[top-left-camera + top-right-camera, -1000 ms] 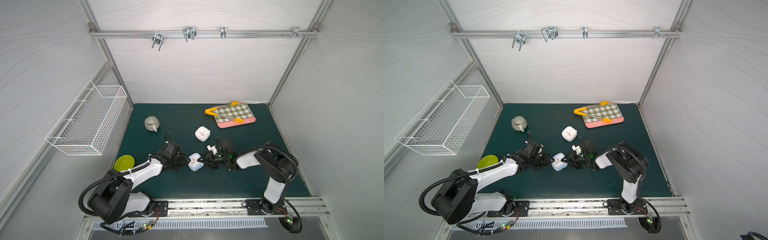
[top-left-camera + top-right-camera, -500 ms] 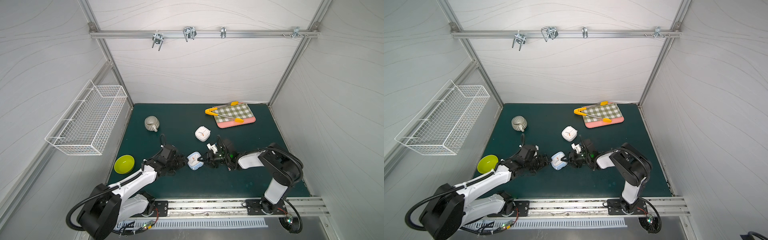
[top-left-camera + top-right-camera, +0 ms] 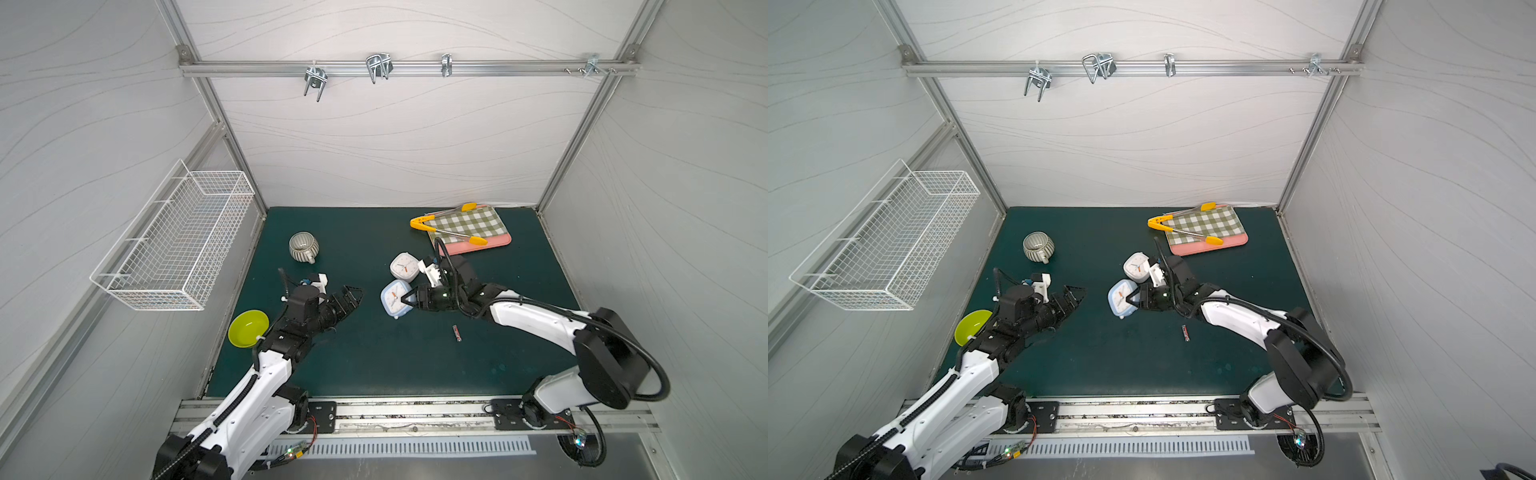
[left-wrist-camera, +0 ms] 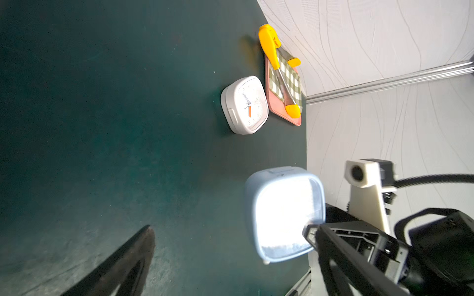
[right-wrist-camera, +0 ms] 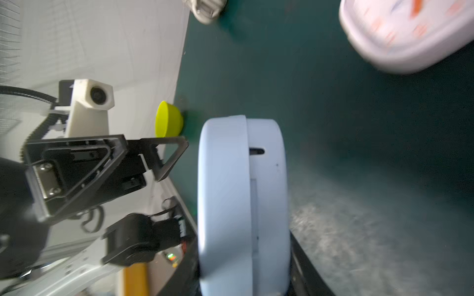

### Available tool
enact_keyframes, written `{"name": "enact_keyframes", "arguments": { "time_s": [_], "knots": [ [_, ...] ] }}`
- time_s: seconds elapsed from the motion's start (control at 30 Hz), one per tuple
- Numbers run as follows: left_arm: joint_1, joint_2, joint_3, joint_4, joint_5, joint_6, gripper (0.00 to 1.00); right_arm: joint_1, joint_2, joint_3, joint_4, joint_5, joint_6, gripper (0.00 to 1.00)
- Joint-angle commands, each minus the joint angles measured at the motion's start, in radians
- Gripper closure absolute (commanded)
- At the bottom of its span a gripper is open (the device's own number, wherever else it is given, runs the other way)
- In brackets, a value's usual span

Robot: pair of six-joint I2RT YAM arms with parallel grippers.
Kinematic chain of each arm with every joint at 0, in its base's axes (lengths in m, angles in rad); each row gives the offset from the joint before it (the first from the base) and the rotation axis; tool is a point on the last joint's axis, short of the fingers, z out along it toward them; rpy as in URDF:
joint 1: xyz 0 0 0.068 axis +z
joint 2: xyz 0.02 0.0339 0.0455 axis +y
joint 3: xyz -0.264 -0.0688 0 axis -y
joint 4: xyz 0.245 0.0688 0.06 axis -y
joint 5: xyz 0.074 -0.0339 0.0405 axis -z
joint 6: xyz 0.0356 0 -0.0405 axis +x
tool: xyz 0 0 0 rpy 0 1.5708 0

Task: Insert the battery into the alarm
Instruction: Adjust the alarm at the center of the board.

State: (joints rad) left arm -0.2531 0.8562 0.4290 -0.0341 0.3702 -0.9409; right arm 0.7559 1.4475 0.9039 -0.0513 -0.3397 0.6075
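Note:
A pale blue alarm is tilted face up at mid mat, with my right gripper shut on its right edge. The right wrist view shows the blue alarm edge-on between the right gripper fingers. My left gripper is open and empty just left of it, facing the glaring dial of the blue alarm. A small battery lies loose on the mat in front of the right forearm. A white alarm lies face up just behind.
A striped mug stands upright at the back left. A yellow bowl is beside the left arm. A pink tray with checked cloth and yellow tongs stands at the back right. A wire basket hangs on the left wall.
My left gripper has opened wide and drawn back left from the blue alarm. The right gripper has tipped the alarm up and moved it slightly back. The battery now shows on the mat.

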Motion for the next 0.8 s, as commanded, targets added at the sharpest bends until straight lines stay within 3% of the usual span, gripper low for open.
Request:
{"name": "enact_keyframes", "arguments": {
  "time_s": [0.0,0.2,0.43,0.53,0.77],
  "knots": [
    [0.021,0.078,0.083,-0.013,0.074,-0.048,0.0,0.023,-0.045,0.048,-0.299,0.31,-0.296,0.64],
    [0.021,0.194,0.215,-0.07,0.161,-0.095,0.0,0.125,-0.03,0.101,-0.356,0.759,-0.51,0.64],
    [0.021,0.202,0.261,-0.154,0.109,-0.04,0.0,0.242,0.217,0.216,-0.42,1.237,-0.688,0.64],
    [0.021,0.192,0.258,-0.188,0.086,-0.015,0.0,0.267,0.309,0.244,-0.427,1.308,-0.712,0.64],
    [0.023,0.172,0.26,-0.226,0.071,0.014,0.0,0.304,0.386,0.245,-0.37,1.298,-0.742,0.56]
  ]
}}
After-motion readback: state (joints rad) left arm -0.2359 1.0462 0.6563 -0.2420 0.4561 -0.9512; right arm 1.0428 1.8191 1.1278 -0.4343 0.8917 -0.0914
